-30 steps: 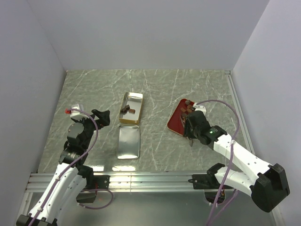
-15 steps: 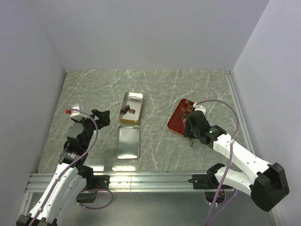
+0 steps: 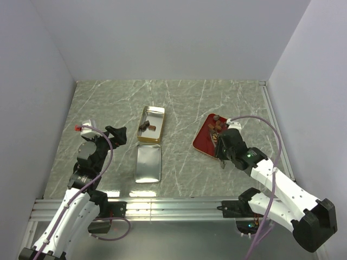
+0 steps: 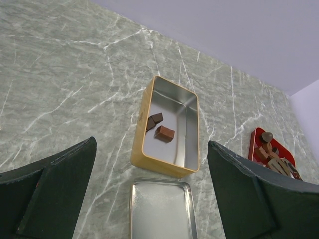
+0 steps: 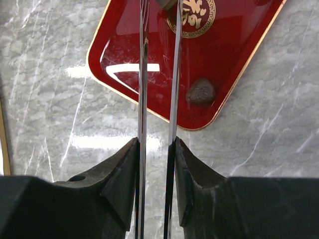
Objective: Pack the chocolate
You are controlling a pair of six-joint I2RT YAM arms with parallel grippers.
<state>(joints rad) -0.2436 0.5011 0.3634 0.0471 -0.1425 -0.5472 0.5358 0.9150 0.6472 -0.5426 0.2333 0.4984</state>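
On the marble table (image 3: 108, 103), the red tray (image 3: 201, 140) lies well to the right of the gold tin (image 4: 164, 167), and the lid (image 3: 148, 164) lies just on the tin's near side. My left gripper (image 3: 118, 135) hangs left of the tin, jaws wide. My right gripper (image 5: 156, 149), over the tray, clamps tweezers (image 5: 143, 74), their blades narrow. Some chocolate (image 4: 164, 133) lies inside the tin; more lies on the tray.

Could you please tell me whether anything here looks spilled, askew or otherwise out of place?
Nothing is spilled. The red tray sits skewed on the table, and one dark lump lies alone near its rim, apart from the other pieces. The tin and its lid lie tidy.
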